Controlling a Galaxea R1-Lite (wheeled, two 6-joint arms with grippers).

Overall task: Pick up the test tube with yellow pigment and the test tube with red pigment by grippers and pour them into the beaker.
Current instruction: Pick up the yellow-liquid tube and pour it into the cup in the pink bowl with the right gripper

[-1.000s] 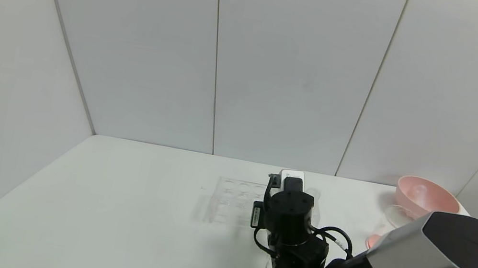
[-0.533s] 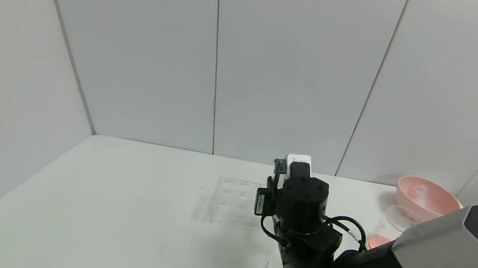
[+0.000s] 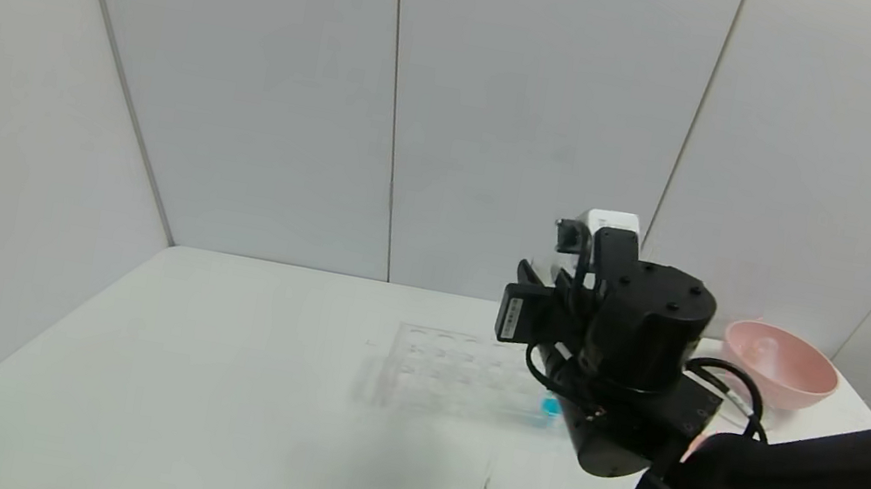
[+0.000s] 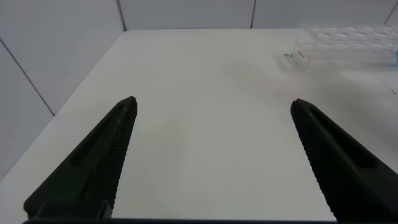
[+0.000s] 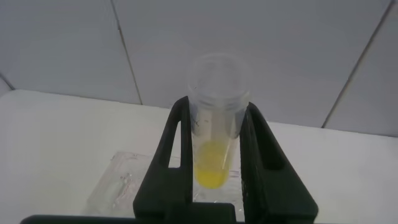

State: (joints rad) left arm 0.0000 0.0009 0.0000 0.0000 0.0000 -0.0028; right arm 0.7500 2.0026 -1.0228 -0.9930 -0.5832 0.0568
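1. Your right gripper is closed tight on the yellow tube. The tube stands upright between the two black fingers, with the yellow liquid at its bottom.
2. A second ago this gripper was low, down at the rack. Now it has come up high. So the yellow tube is out of the rack and ready to go to the beaker.
3. In the head view the arm hides the tube. A blue tube shows in the rack. You cannot see the red tube or the beaker clearly.
4. Your left gripper is wide open, holding nothing, well above the table.
5. The pink bowl sits at 3 o'clock, close to the arm. There is lots of open room at 9 o'clock.
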